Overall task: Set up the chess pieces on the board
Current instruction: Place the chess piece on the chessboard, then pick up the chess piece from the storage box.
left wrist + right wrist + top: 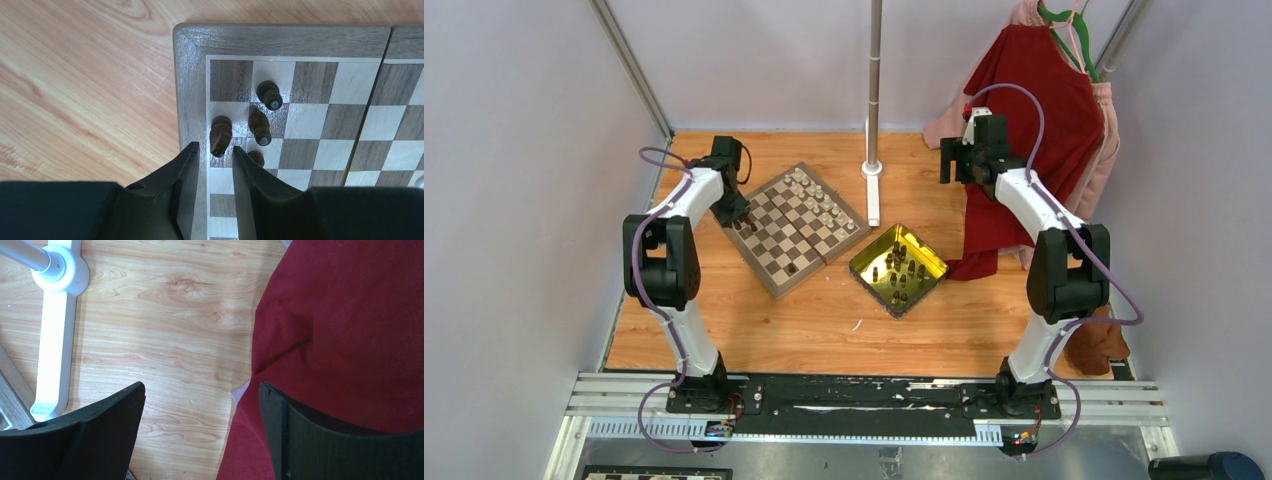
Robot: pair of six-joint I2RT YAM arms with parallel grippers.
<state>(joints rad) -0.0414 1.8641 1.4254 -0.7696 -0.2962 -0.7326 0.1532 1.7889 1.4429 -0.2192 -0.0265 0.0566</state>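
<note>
The left end effector point(213, 150), jaws slightly parted, straddles the top of an upright dark chess piece point(220, 131), apparently without gripping it.

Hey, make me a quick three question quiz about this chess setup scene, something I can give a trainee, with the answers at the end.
1. True or false: the right fingers are holding a chess piece.
2. Multiple choice: where do the dark pieces that are not yet on the board stand? A: in the yellow tray. B: in a cardboard box. C: in a cloth bag.
3. Fill in: the left fingers are over the board's ____ (corner or centre).
Key: 1 false; 2 A; 3 corner.
</note>
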